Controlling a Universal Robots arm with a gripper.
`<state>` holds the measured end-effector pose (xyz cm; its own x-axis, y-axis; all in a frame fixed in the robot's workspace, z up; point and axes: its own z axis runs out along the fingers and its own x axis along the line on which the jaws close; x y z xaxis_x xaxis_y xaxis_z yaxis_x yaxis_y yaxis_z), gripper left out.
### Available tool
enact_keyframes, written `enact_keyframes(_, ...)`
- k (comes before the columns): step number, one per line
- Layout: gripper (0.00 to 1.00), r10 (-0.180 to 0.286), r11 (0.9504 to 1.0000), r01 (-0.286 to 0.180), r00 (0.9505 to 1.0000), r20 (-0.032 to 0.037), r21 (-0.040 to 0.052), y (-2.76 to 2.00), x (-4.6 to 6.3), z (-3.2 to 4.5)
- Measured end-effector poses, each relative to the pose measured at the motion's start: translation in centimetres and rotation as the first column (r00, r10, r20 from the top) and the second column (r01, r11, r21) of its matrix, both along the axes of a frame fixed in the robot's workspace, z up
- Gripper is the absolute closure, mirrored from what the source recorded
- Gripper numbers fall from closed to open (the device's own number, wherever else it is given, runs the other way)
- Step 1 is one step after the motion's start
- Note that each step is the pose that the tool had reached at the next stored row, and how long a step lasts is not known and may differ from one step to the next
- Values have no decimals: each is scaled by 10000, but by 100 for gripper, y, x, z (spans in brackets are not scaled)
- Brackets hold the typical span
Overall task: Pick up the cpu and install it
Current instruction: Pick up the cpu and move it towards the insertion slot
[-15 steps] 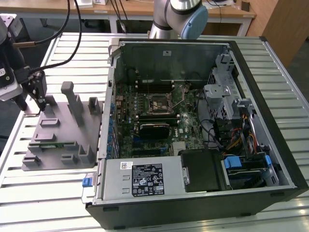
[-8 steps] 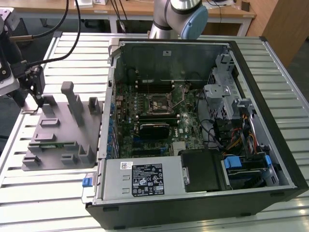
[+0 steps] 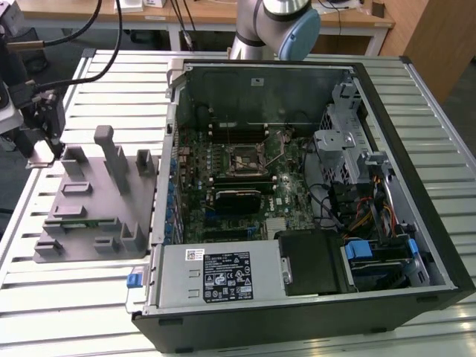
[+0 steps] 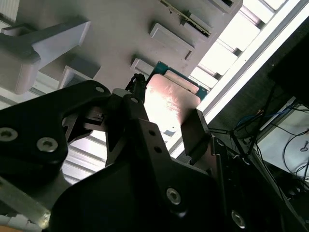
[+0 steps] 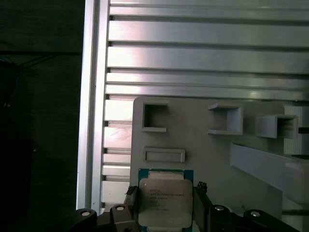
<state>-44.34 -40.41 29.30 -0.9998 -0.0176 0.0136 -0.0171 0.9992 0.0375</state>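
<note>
The cpu, a flat square chip with a silvery top and a thin green rim, sits between the two black fingers of my gripper in both wrist views. The fingers press against two opposite edges of the cpu, so the gripper is shut on it. It is at a corner of the grey parts fixture; I cannot tell whether it rests there or is lifted. In the exterior view my gripper hangs over the fixture's corner at the exterior view's left. The motherboard socket lies inside the open computer case.
The open computer case lies on the ribbed metal table, at the exterior view's right of the fixture. Upright grey posts rise from the fixture. Drive bays, cables and a power supply crowd the case. The arm's base stands behind it.
</note>
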Motion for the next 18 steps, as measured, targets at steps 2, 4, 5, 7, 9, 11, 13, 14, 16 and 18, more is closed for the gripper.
enact_keyframes(2, 46, -1, 10000, 1, 10000, 0, 0, 2, 0, 39)
enact_keyframes(4, 46, 0, 10000, 0, 10000, -1, -1, 3, 0, 74)
enact_keyframes(5, 46, 0, 10000, 0, 10000, 0, 0, 4, 0, 92)
enact_keyframes(7, 46, 0, 10000, 0, 10000, -1, -1, 6, 0, 132)
enact_keyframes(9, 46, 0, 10000, 0, 10000, -1, -1, 8, 0, 175)
enact_keyframes(11, 46, 0, 10000, 0, 10000, 0, 0, 11, 0, 221)
enact_keyframes(13, 46, 0, 10000, 0, 10000, -1, 0, 14, 0, 268)
enact_keyframes(14, 46, 0, 10000, 0, 10000, 0, -1, 16, 0, 291)
enact_keyframes(16, 46, 0, 10000, 0, 10000, 1, -1, 19, 0, 338)
enact_keyframes(18, 46, 0, 10000, 0, 10000, 2, 0, 22, 0, 381)
